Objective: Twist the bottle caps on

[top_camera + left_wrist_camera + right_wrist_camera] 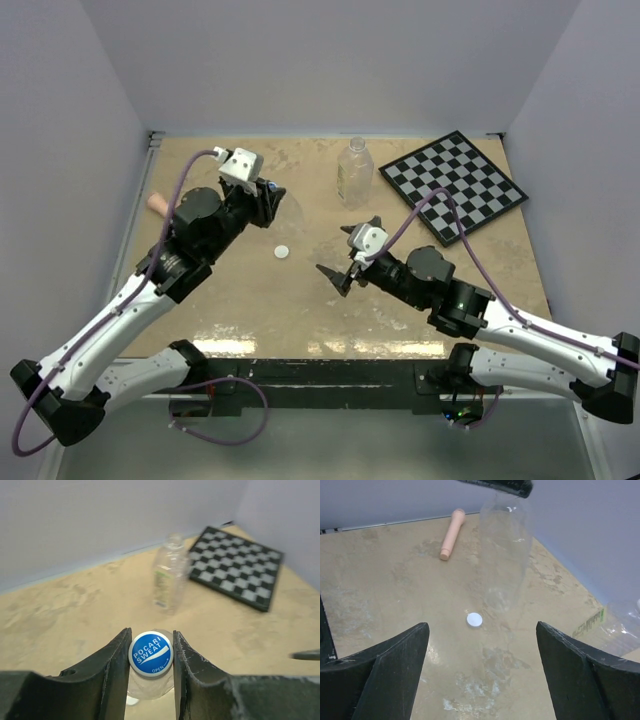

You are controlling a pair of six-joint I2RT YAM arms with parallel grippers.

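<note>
Table (250, 320): tan, mottled top, walled in by pale panels.
Checkerboard (455, 185): black and white, lying flat at 2 o'clock from the table's middle, turned at an angle.
Left gripper (272, 197): at 10 o'clock from the middle, closed on the blue cap with one finger on each side.
Right gripper (343, 250): near the middle, fingers spread wide with nothing between them.
Held bottle (505, 555): clear, upright beneath the left gripper (barely visible from above, plain in the right wrist view).
Second bottle (354, 170): clear, upright at 12 o'clock, just left of the checkerboard and well apart from both grippers; whether capped, cannot tell.
Pink stick (452, 532): lying flat near the table's left edge, between 9 and 10 o'clock.
White cap (474, 619): loose on the table at 9 o'clock from the right gripper, near the held bottle's base.
Blue cap (150, 654): on the held bottle's neck, printed top facing up (reads "POCARI SWEAT").
</note>
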